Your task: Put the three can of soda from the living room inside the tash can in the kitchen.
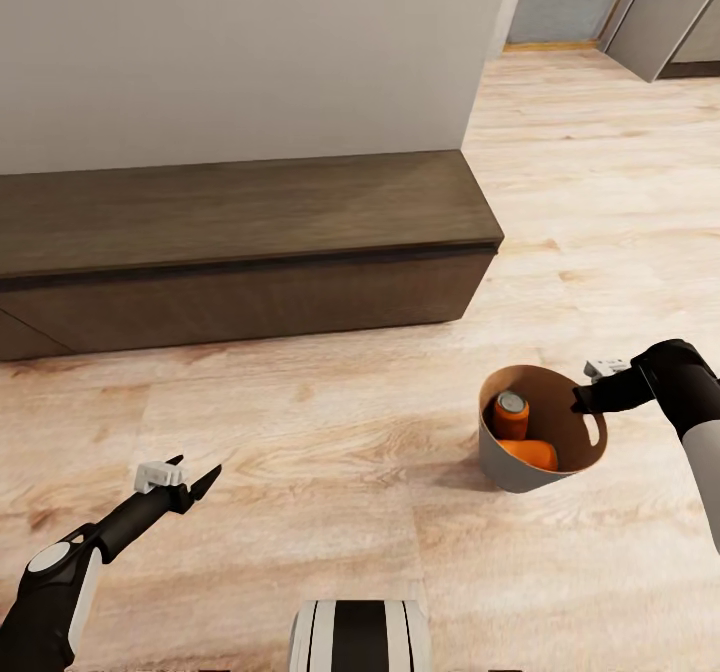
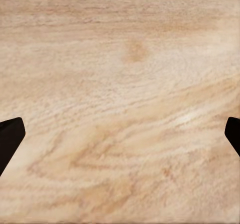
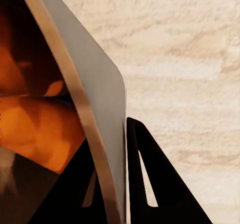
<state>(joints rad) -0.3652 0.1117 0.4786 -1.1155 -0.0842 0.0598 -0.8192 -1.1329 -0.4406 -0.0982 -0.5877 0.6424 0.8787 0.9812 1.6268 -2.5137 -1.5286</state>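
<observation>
Bin (image 1: 520,467) pinched at rim by my right gripper (image 1: 583,399), one finger (image 3: 150,184) outside wall, other inside; stands on living-room floor (image 1: 330,432) near bench (image 1: 240,242). Two orange cans (image 1: 512,414) visible inside, third unclear. Left gripper (image 1: 185,482) spread, empty. Risk: thin rim slipping, bin tipping, cans spilling en route.
</observation>
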